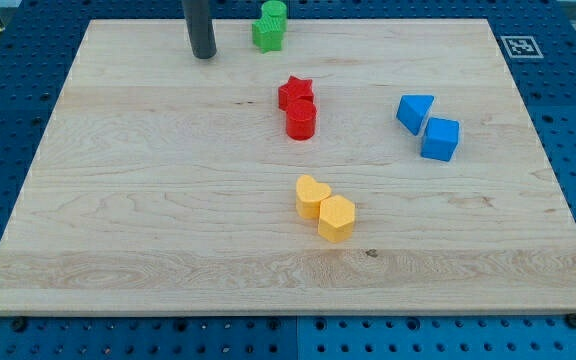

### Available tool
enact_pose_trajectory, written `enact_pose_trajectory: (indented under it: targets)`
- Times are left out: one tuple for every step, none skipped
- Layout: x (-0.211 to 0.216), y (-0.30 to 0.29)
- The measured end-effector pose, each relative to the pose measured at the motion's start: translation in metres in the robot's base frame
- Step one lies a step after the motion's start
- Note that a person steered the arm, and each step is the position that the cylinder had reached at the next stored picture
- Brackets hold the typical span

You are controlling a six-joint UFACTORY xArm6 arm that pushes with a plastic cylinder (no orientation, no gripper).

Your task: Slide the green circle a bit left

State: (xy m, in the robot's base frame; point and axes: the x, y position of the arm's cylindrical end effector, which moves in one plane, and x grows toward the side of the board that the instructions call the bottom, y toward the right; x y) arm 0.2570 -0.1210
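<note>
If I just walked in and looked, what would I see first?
Probably the bright pairs of blocks on the wooden board: two red ones touching in the middle, two yellow ones below them, two blue ones at the view's right. At the top stands my tip, left of the green blocks.
</note>
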Motion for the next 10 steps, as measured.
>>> enact_pose_trajectory:
  targets:
    - [-0.033,0.001]
    - [-0.047,0.003]
    - [-0.011,0.009]
    - [0.035,0.060]
    - [0.047,0.158]
    - [0.031,0.214]
    - [-0.007,0.212]
    - [-0.046,0.192]
    - [-0.065,0.180]
    - [-0.063,0.171]
